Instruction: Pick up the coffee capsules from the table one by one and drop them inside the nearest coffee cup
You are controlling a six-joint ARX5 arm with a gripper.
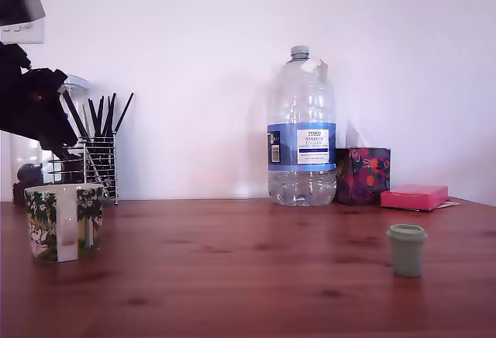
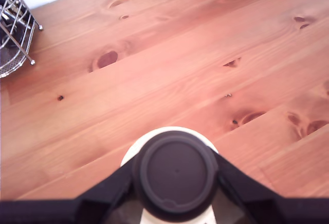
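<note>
Room: the knotty red-brown wooden table runs bare between two things. The white ceramic mug printed with green trees sits near the exterior view's left edge. The pale sage-green tapered coffee capsule sits well apart toward that view's right. The table's back edge meets the white wall. The wire holder of black sticks stands just behind the mug. The large clear plastic water bottle and the flat pink box are farther back. Your black arm hangs above the mug.

Grip: in the wrist view your gripper is clamped on the dark brown-black tapered coffee capsule, black fingers pressed one to each side. The mug's white rim shows directly behind the capsule.

Orientation: the held capsule's axis runs straight at the wrist camera, a flat round end facing it. The green capsule stands upright, wide rim up.
</note>
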